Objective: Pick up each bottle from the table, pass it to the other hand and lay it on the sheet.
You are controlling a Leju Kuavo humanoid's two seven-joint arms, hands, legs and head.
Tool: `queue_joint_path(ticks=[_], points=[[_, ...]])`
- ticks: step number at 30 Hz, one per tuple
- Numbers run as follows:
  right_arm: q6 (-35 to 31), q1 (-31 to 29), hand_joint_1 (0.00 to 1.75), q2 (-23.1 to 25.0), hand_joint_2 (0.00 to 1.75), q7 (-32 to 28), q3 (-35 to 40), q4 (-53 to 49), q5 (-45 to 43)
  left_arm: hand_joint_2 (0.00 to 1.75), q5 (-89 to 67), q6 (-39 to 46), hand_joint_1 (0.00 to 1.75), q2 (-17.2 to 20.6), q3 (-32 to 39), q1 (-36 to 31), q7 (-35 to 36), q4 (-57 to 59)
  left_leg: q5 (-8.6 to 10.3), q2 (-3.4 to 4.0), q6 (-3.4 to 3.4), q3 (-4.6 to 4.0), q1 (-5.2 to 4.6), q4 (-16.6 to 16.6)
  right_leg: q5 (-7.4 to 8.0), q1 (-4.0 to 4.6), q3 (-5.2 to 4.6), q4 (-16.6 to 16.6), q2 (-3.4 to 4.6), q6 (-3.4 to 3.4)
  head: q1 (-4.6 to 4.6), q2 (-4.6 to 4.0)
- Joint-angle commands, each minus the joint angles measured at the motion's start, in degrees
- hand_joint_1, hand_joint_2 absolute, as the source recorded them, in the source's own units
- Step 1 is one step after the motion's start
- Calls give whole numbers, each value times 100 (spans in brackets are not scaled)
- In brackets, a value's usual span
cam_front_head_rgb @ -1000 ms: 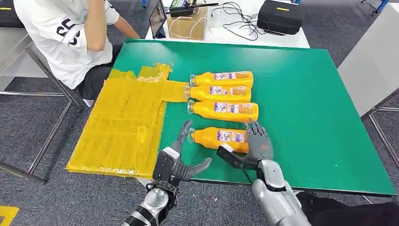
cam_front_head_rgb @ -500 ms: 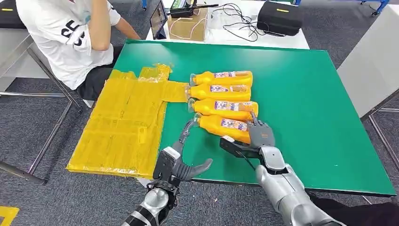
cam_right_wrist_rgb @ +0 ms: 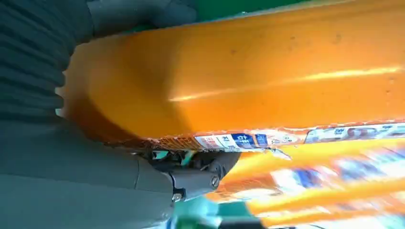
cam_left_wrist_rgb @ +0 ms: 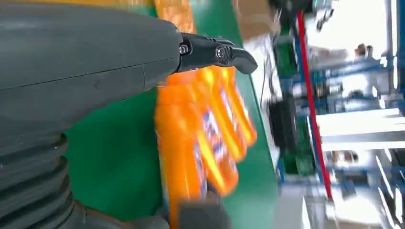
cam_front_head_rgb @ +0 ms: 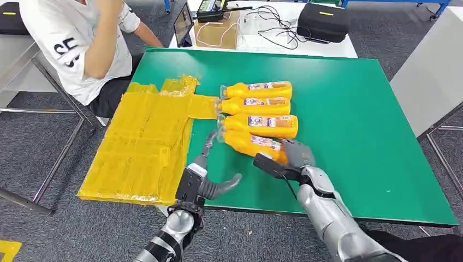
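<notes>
A green table (cam_front_head_rgb: 355, 125) carries everything. A crinkled yellow sheet (cam_front_head_rgb: 144, 147) covers its left part and hangs over the left edge. Just right of the sheet, three orange bottles (cam_front_head_rgb: 256, 106) lie on their sides in a touching row, caps toward the sheet. A fourth orange bottle (cam_front_head_rgb: 251, 143) sits nearest, angled against the row.

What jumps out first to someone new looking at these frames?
Four orange bottles in a row mid-table, the nearest bottle tilted and gripped at its base by the right robot hand. The left robot hand waits open by its cap. A big yellow sheet covers the green table's left edge.
</notes>
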Motion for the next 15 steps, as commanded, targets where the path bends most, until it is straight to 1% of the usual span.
queue_joint_path(ticks=[1,3,5,6,7,10,11,13,15], points=[[-267,695,175,846,175,-517,-556,-958,-1318,175,-463,448,0,94,624,-854,10,836,-9,4,-12,12,7,-2,-9,8,9,1,1,-14,-2,-2],[-516,787,175,1168,175,-870,-489,-875,-1789,175,-575,544,0,149,640,-1032,70,906,-5,-9,-10,-2,9,0,-7,9,1,1,1,-10,0,-2],[-507,831,175,1287,175,-1028,-409,-874,-2280,175,-550,434,0,183,664,-1062,119,888,-3,-7,-6,-15,9,0,-5,7,-11,5,9,-7,0,-2],[-530,850,175,1307,175,-1062,-389,-895,-2351,175,-527,381,0,192,669,-1053,134,870,-12,7,-10,-2,13,1,-10,11,0,3,20,-11,0,-2],[-573,868,175,1315,175,-1096,-318,-923,-2489,175,-445,234,0,197,685,-1013,177,812,-10,9,-8,-7,11,-1,-8,9,-7,2,19,-9,-2,-2],[-575,840,175,1299,175,-1140,-249,-915,-2685,175,-295,-23,0,213,682,-953,247,733,-5,-11,-6,-14,6,-2,-11,4,-9,4,3,-9,0,-2],[-573,796,175,1284,175,-1131,-225,-864,-2744,175,-196,-174,0,216,680,-933,297,712,-14,-2,-10,-5,11,3,-15,9,0,4,12,-13,0,-2],[-555,760,175,1273,175,-1137,-205,-821,-2775,175,-129,-292,0,220,669,-930,333,713,-4,-7,-5,-25,3,-1,-7,0,-19,4,10,-7,2,-2],[-577,648,175,1268,175,-1227,-125,-647,-2881,175,157,-697,0,227,648,-941,430,716,-10,-2,-8,-18,7,3,-11,5,-13,5,10,-11,2,-2]])
